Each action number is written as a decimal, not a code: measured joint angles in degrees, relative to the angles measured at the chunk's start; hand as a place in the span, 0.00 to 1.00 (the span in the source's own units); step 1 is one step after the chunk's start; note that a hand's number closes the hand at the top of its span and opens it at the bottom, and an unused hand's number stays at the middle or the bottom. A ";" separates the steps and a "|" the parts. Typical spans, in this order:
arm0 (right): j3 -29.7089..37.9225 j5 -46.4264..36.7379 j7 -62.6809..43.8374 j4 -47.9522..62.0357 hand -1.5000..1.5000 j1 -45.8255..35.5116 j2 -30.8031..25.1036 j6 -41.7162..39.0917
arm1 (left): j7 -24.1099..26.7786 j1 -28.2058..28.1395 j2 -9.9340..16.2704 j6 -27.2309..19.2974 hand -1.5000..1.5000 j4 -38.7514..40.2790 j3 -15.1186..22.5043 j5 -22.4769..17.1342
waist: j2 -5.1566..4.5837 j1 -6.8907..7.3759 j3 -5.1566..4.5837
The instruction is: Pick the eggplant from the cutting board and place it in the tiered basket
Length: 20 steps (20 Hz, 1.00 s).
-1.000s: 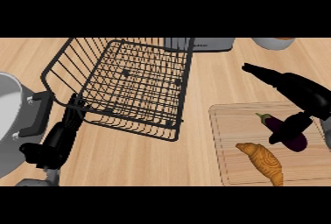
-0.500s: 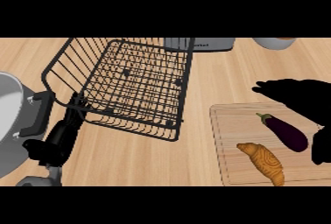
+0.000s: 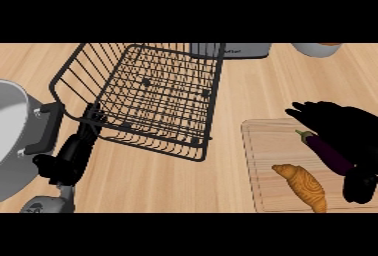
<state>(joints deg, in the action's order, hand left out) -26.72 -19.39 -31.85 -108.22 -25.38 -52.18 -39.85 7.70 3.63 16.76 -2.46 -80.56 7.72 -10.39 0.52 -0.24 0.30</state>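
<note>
Head view: right hand (image 3: 336, 117) has come down over the pale wooden cutting board (image 3: 269, 150) in the last second, fingers closing around the eggplant. Dark purple eggplant (image 3: 330, 152) lies on the board beside the croissant (image 3: 303, 186), grip unclear. Black wire tiered basket (image 3: 151, 95) waits. Left hand (image 3: 63, 165) low, fingers unclear.

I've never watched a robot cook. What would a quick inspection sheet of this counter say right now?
Surface: wooden counter.
Job's things: eggplant lying on the cutting board; black wire basket holds nothing.
Clutter: croissant on the board; grey pot at left edge.
Hands: right hand around the eggplant, grip unclear; left hand curled, holding nothing.
Cables: nothing seen.
Surroundings: grey container and bowl at far edge.
</note>
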 measured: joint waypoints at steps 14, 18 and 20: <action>-0.41 -12.84 3.04 6.60 0.00 8.13 2.78 4.23 | -0.75 0.98 -1.40 1.21 0.50 0.83 -1.23 1.01 | -0.18 0.56 -0.01; -0.40 -16.54 4.97 10.27 0.00 9.37 4.19 6.47 | -0.21 1.05 -2.01 1.08 0.50 1.05 -1.61 1.68 | -0.20 0.64 0.01; 0.45 -17.37 6.17 12.69 0.00 8.61 4.57 6.56 | -0.60 1.34 -2.09 1.23 0.50 1.18 -1.73 1.90 | -0.21 0.76 0.01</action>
<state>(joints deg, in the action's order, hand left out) -26.27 -36.77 -25.68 -95.53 -16.77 -47.61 -33.29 7.10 4.97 14.67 -1.24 -79.38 6.00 -8.49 0.31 0.52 0.31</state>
